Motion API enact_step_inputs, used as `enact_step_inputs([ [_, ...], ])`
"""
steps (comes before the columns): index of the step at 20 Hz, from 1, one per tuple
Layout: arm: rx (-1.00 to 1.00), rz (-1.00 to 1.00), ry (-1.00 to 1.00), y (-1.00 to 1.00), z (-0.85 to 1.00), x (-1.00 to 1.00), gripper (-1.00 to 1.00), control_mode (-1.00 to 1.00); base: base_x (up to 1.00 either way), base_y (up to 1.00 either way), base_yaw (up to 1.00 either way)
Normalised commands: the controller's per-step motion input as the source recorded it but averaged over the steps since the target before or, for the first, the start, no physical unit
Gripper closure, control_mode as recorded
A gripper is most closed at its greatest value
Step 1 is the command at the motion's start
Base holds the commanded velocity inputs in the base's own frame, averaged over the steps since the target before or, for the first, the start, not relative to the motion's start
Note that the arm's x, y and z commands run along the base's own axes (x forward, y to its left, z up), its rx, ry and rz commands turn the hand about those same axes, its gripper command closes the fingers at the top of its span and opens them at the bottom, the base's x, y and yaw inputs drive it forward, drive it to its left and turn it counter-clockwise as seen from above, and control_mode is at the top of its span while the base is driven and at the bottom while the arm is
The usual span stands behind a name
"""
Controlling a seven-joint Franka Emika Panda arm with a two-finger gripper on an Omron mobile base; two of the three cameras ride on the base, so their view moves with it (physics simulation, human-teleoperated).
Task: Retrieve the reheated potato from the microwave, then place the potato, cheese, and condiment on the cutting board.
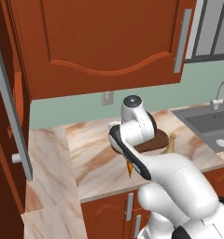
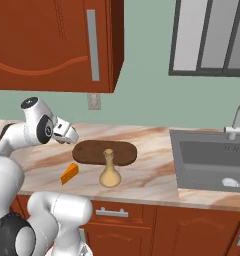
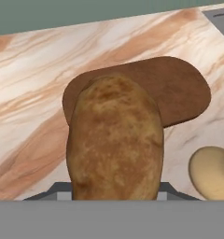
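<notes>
Although the arm's white links cover much of the counter in the left base view, hiding most of the cutting board and all but the tip of the cheese wedge, the right base view shows the worktop plainly. One marble counter runs beneath one wooden wall cabinet, with one steel sink set into it at the right, its tap cut off by the frame edge. One window sits above the sink, only partly in view.

One dark brown oval cutting board lies flat on the counter, bare on top. Just in front of it stands one beige condiment bottle, its neck rising across the board's front edge as seen from the right base camera. Left of the bottle, apart from it and off the board, lies the one orange wedge.

One potato is seen close up in the hand view, upright between the gripper fingers, which pinch its lower end; the fingertips themselves are mostly hidden behind it. The potato hangs above the counter, with the board's left end behind it and the bottle's rounded base cut off at the lower right. In the right base view the hand sits near the board's left end, the potato too hidden to make out there.
</notes>
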Motion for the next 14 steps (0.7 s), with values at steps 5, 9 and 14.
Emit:
enact_step_inputs([
  [5,0.00,-0.05,0.00,0.00,-0.09,0.37,1.00,-1.00,0.00,0.00,0.00],
  [9,0.01,-0.03,0.00,0.00,-0.18,0.29,1.00,-1.00,0.00,0.00,0.00],
  [14,0.00,0.00,0.00,0.00,-0.25,0.22,1.00,-1.00,0.00,0.00,0.00],
])
